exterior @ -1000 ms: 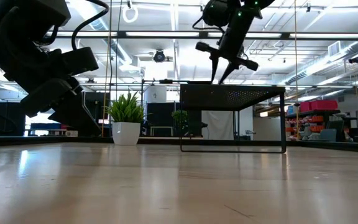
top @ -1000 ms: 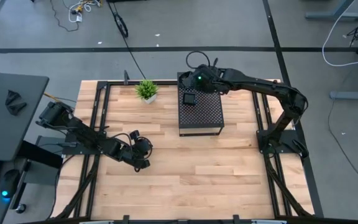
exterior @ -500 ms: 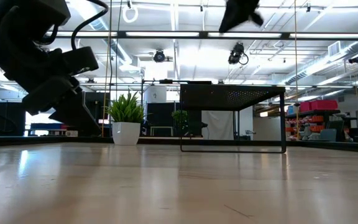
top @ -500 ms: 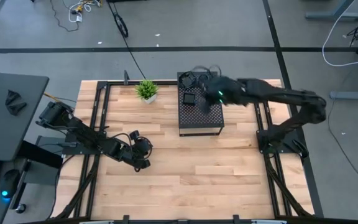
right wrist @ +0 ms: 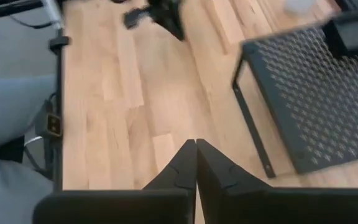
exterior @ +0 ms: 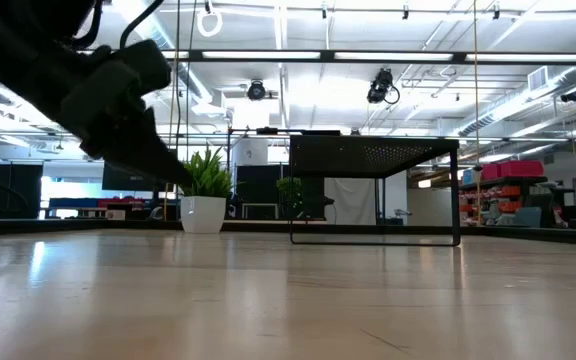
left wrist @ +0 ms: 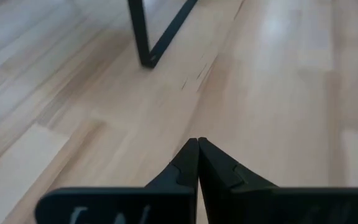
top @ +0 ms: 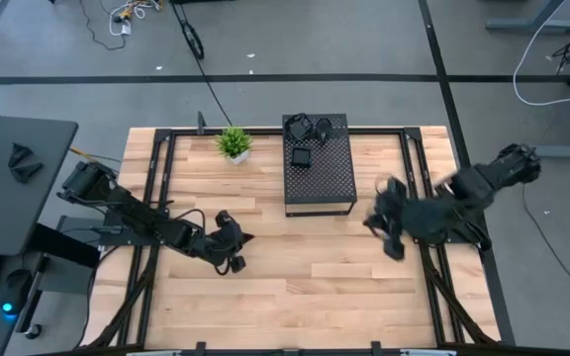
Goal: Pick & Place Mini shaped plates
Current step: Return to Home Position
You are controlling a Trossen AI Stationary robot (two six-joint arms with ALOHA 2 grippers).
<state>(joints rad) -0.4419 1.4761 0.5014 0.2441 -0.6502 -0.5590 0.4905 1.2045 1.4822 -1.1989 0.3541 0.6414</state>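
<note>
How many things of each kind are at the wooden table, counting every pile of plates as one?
Black perforated metal shelf: 1
Small green potted plant in a white pot: 1
Piles of glossy black mini plates on the shelf: 3
Dark robot arms, left gripper and right gripper: 2
Total: 7

one camera looks straight down, one level across the table; both see the shelf.
</note>
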